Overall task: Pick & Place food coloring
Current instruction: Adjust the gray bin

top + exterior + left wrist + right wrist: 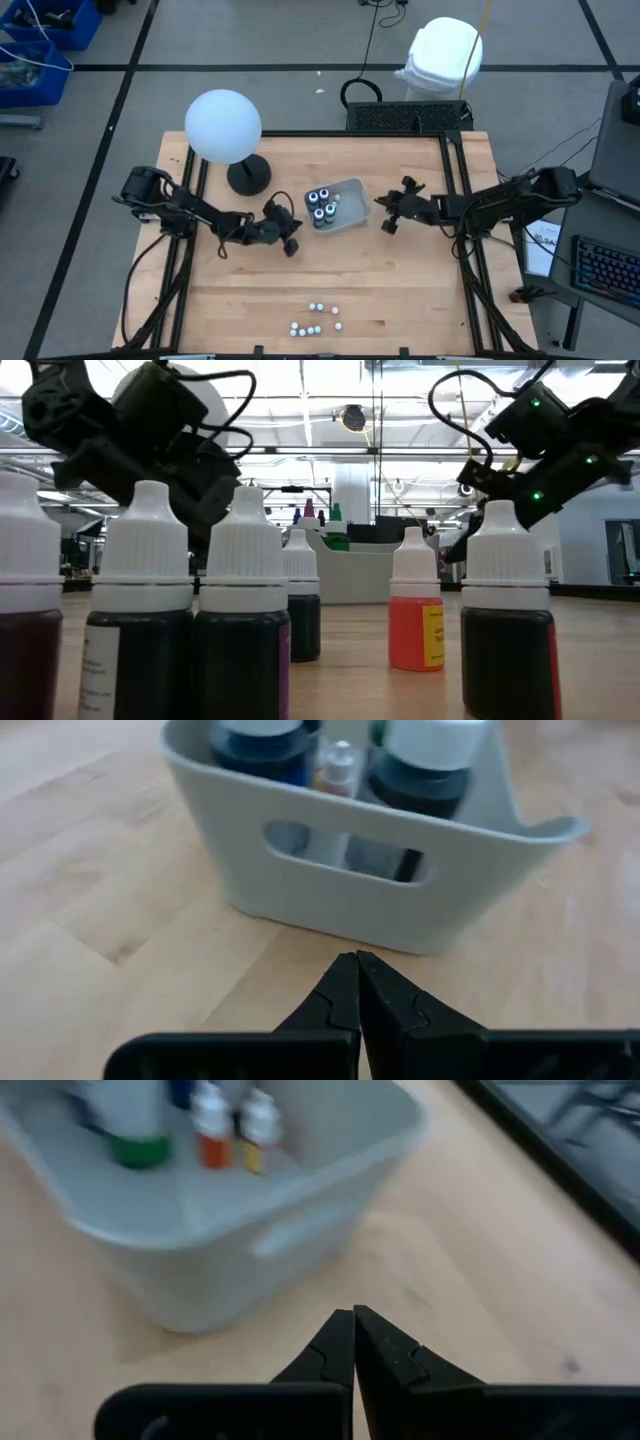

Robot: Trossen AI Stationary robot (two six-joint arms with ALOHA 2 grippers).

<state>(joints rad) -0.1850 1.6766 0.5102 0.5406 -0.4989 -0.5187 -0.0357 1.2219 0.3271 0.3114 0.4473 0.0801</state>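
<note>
Several tiny white-capped food coloring bottles (316, 318) stand in a loose cluster near the table's near edge; in the low view they fill the foreground, among them an orange one (415, 622). A pale grey bin (340, 205) at mid-table holds larger dark jars with pale tops (320, 207) and a few small bottles (213, 1125). My left gripper (290, 240) is shut, just left of and nearer than the bin (370, 870). My right gripper (388, 218) is shut, just right of the bin (250, 1230). Neither holds anything.
A white globe lamp (224, 127) on a dark round base (249, 177) stands at the table's far left. Black rails (452, 180) run along the table's sides. Bare wood lies between the bin and the near bottle cluster.
</note>
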